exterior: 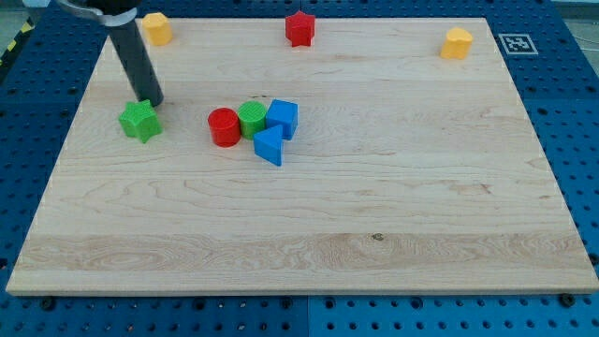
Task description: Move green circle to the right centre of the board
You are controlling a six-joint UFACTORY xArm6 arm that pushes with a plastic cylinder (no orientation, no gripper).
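The green circle (pixel 252 118) stands left of the board's middle, wedged between a red circle (pixel 224 126) on its left and a blue cube (pixel 283 118) on its right. A blue triangle (pixel 270 146) lies just below them. My tip (pixel 150 101) is far to the view's left of the green circle, right at the upper edge of a green star (pixel 140 121). The dark rod rises from the tip toward the view's top left.
The wooden board (pixel 374 206) lies on a blue pegboard table. A yellow block (pixel 156 28) sits at the top left, a red star (pixel 299 28) at the top middle, a yellow block (pixel 458 43) at the top right.
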